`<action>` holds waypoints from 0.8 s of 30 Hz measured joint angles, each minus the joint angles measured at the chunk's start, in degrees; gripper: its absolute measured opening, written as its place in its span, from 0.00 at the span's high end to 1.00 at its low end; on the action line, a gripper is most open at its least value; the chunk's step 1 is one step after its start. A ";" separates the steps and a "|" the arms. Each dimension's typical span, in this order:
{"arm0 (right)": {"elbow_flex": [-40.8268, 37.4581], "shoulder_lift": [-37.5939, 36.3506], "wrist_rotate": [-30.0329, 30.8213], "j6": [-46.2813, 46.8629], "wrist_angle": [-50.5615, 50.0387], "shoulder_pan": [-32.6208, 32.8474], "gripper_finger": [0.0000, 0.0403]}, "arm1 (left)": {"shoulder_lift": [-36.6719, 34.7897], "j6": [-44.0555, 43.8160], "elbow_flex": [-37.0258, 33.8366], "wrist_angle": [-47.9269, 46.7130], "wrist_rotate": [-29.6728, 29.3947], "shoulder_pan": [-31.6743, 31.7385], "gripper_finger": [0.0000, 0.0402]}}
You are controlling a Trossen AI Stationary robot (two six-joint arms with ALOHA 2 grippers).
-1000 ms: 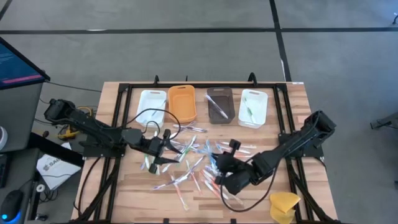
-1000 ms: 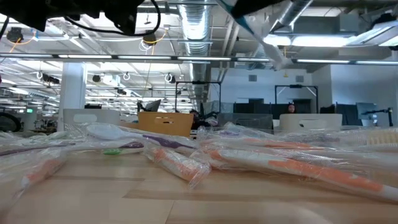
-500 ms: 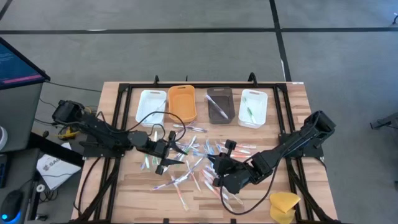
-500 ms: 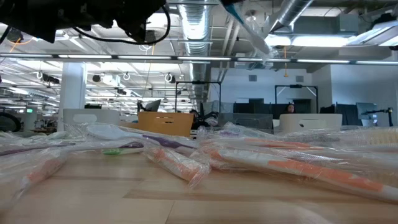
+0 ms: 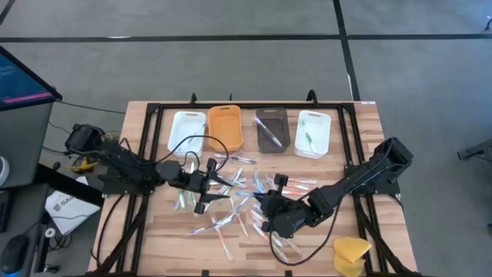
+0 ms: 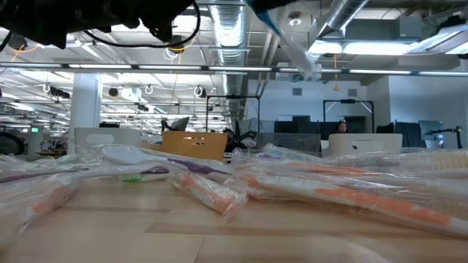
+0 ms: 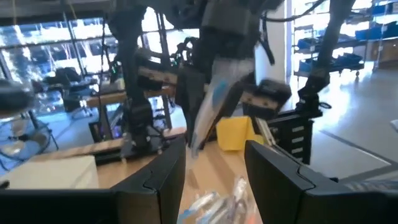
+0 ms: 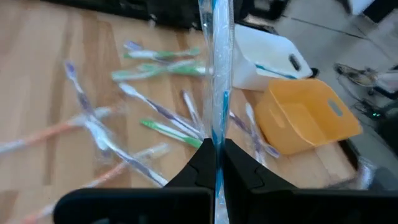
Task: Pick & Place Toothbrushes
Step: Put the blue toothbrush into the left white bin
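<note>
An open-plan industrial lab: exposed silver ceiling ducts (image 6: 232, 29), rows of desks with dark monitors (image 6: 301, 124), grey concrete floor (image 5: 231, 69).

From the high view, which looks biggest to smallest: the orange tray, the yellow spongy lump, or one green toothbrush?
1. Orange rectangular plastic tray.
2. Yellow sponge-like lump, smaller than the tray.
3. Thin green-handled toothbrush inside the white tray, by far the smallest.

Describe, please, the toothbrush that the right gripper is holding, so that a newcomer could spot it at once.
Start at the wooden table and follow the right arm to the right gripper, above the scattered pile. Pinched between its shut fingers stands a blue toothbrush in clear wrap. Unlike the other toothbrushes, which lie on the wood or in the trays, it is lifted and sticks straight out of the gripper.
</note>
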 joint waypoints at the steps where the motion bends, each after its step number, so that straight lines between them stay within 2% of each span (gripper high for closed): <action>1: 0.09 -0.08 -0.37 0.02 0.52 -0.02 1.00 | -0.01 -0.22 -0.01 0.05 0.68 0.00 0.61; 10: 0.10 -0.07 -1.81 -0.85 0.67 -0.46 1.00 | 0.31 0.83 -0.01 0.10 4.31 0.82 0.58; 19: 0.08 -0.07 -2.07 -0.86 0.84 -0.47 1.00 | 0.29 -3.77 -0.01 0.29 4.53 2.40 0.37; 24: 0.08 -0.07 -3.10 -1.75 2.12 -0.85 1.00 | 0.29 -3.76 -0.01 0.31 4.25 2.38 0.31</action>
